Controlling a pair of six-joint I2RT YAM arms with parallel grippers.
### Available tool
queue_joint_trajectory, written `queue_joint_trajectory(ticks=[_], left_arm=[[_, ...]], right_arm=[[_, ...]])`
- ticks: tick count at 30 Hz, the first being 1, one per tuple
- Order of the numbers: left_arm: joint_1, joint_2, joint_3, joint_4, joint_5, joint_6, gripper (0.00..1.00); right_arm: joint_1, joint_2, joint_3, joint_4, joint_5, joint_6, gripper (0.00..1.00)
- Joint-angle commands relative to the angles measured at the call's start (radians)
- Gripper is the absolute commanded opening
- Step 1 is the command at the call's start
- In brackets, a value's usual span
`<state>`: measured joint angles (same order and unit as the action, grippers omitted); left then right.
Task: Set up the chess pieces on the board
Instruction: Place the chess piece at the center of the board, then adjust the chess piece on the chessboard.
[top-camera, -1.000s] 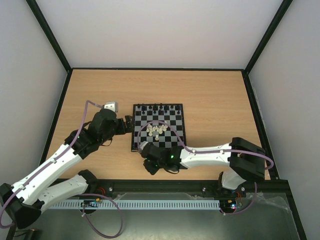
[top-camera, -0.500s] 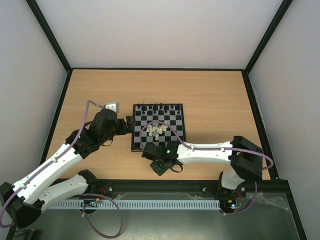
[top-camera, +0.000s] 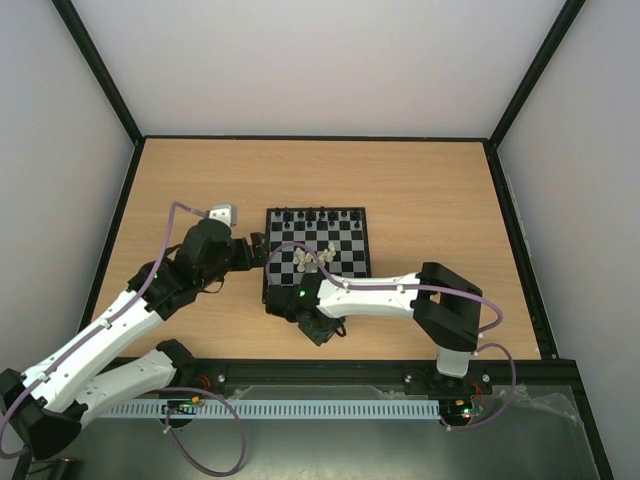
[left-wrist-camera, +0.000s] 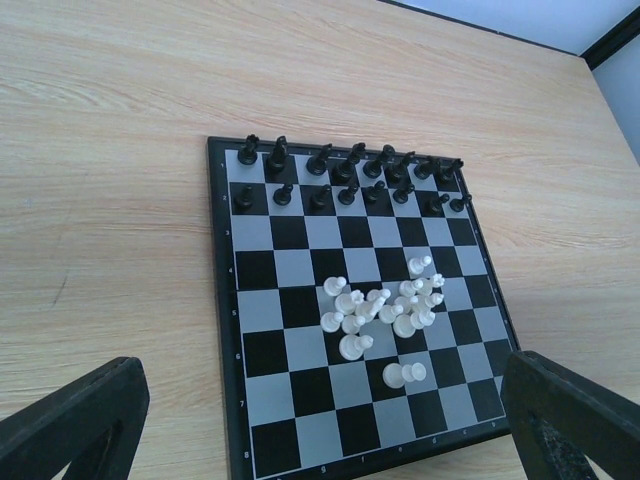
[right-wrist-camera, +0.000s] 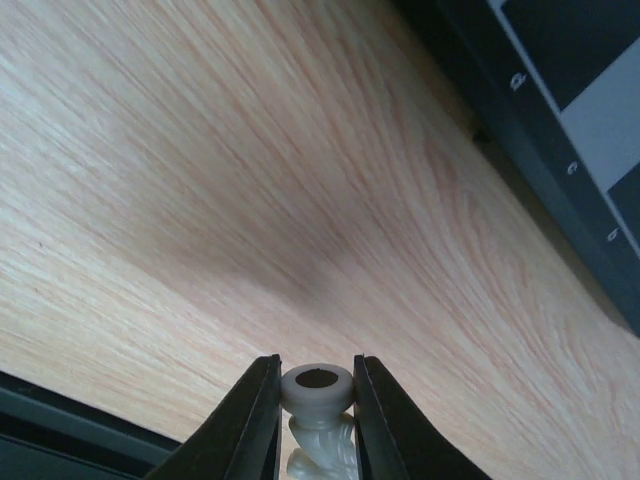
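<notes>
Right gripper (right-wrist-camera: 316, 372): You have it clamped on one cream-white chess piece, with a finger on each side of it.
Held piece (right-wrist-camera: 318, 432): Its round base, with a dark hole in the middle, faces the wrist camera. It hangs over the bench (right-wrist-camera: 230, 170), in front of the near edge of the board (left-wrist-camera: 262, 312), around its middle.
Left gripper (top-camera: 258, 250): The jaws are wide apart with nothing between them. It hovers near the left edge of the board.
Black pieces (left-wrist-camera: 350, 175): They stand in the two far rows.
White pieces (left-wrist-camera: 385, 310): They crowd together in the middle squares, some of them lying down.
Step in hand: I judge that you are carrying one white piece to its home square, and the white side is not yet arranged.
Next move: You should bring the base down flat on a free square in the near rows, then open only a little, because such a tiny piece falls over easily.
Materials: The pieces look like smooth, turned plastic. The board is flat and chequered in black and pale grey, with a thin black border. The bench has a light wood grain.
</notes>
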<state>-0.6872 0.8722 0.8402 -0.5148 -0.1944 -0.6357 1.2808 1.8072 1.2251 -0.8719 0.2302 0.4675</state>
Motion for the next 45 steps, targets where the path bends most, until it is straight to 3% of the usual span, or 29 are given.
queue_joint_trajectory(ticks=[1, 13, 19, 23, 26, 29, 30, 36, 37, 39, 40, 43, 45], left_arm=[[-0.003, -0.022, -0.01, -0.014, -0.01, 0.018, 0.99], [0.001, -0.035, -0.005, -0.024, -0.017, 0.04, 0.99], [0.009, -0.037, -0.007, -0.022, -0.013, 0.047, 1.0], [0.014, -0.043, -0.006, -0.026, -0.02, 0.046, 0.99], [0.018, -0.056, -0.006, -0.03, -0.036, 0.04, 0.99], [0.021, -0.05, -0.001, -0.031, -0.04, 0.035, 1.0], [0.022, -0.042, -0.001, -0.029, -0.036, 0.033, 1.0], [0.025, 0.039, -0.028, 0.033, 0.008, 0.014, 0.99], [0.025, 0.052, -0.033, 0.043, 0.009, 0.009, 1.0], [0.025, 0.071, -0.043, 0.064, 0.008, 0.001, 1.0], [0.025, 0.082, -0.045, 0.074, 0.006, -0.001, 0.99], [0.025, 0.112, -0.051, 0.092, -0.005, -0.009, 1.0], [0.025, 0.129, -0.051, 0.1, -0.011, -0.01, 1.0]], right_arm=[[-0.006, 0.069, 0.068, -0.157, 0.033, -0.053, 0.21], [-0.006, 0.266, 0.225, -0.235, -0.016, -0.137, 0.27], [-0.014, 0.232, 0.241, -0.203, 0.045, -0.114, 0.36], [-0.016, 0.117, 0.205, -0.119, 0.105, -0.054, 0.58], [-0.017, -0.039, 0.11, -0.015, 0.121, -0.007, 0.67], [-0.025, -0.232, -0.003, 0.071, 0.165, 0.064, 0.86], [-0.05, -0.29, -0.049, 0.099, 0.171, 0.091, 0.99], [-0.32, -0.584, -0.295, 0.309, 0.032, 0.133, 0.99], [-0.357, -0.596, -0.299, 0.323, 0.021, 0.12, 0.92], [-0.392, -0.583, -0.28, 0.326, 0.027, 0.092, 0.64], [-0.399, -0.564, -0.263, 0.329, 0.028, 0.077, 0.56], [-0.402, -0.489, -0.212, 0.35, -0.002, 0.036, 0.4], [-0.402, -0.425, -0.184, 0.369, -0.038, 0.016, 0.35]])
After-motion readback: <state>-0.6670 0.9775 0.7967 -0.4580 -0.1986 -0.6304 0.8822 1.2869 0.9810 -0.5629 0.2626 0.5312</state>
